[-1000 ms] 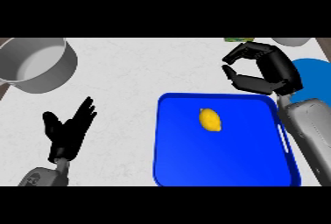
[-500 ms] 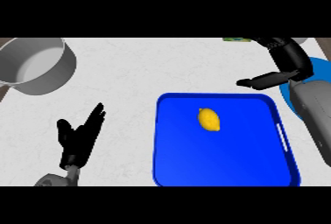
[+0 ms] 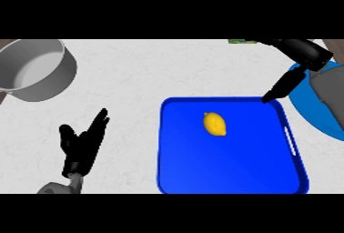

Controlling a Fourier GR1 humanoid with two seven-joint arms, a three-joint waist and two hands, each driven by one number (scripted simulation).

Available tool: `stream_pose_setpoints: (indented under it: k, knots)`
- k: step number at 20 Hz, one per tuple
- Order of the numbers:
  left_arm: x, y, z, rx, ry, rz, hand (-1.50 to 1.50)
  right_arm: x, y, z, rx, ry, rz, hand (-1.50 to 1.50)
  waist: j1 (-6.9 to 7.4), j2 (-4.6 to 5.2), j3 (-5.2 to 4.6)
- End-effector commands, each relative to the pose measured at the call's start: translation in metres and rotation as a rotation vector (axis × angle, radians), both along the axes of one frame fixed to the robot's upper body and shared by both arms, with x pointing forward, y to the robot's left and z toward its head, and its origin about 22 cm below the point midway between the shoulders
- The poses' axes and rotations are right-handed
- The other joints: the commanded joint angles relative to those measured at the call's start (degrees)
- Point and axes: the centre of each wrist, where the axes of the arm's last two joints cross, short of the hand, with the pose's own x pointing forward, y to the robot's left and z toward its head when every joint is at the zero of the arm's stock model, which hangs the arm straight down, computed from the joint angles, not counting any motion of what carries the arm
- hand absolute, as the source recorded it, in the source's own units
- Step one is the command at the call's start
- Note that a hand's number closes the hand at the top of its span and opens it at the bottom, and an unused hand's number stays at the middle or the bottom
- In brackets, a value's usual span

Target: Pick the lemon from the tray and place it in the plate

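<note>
White tabletop point(image 3: 154, 68) fills the head view: lemon point(image 3: 214, 124) lies untouched mid-tray point(image 3: 201, 168). Right hand point(image 3: 295, 59), fingers extended, hovers upper right beside the plate point(image 3: 309, 116), seemingly approaching. Left hand point(image 3: 82, 148) rests spread, lower left.

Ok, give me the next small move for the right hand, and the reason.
Probably bring the right hand down and left over the lemon. The lemon lies untouched on the blue tray, and the hand hovers open near the tray's far right corner, holding nothing.
</note>
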Motion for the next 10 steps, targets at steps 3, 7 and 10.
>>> stream_pose_setpoints:
  k: [3,7,10]
  knots:
    - [-0.008,0.015,-0.009,-0.01,0.048,0.003,0.0,-0.011,0.029,-0.004,-0.242,0.012,0.049,-1.5,-1.07,-0.16,-0.16]
    - [-0.009,0.008,0.014,0.0,0.03,0.028,0.0,-0.032,0.061,-0.016,-0.286,0.018,0.053,-1.5,-1.29,-0.37,-0.12]
    - [-0.008,0.021,-0.006,0.002,0.02,0.005,0.0,-0.046,0.061,-0.031,-0.301,0.012,0.025,-1.5,-1.26,-0.13,-0.14]
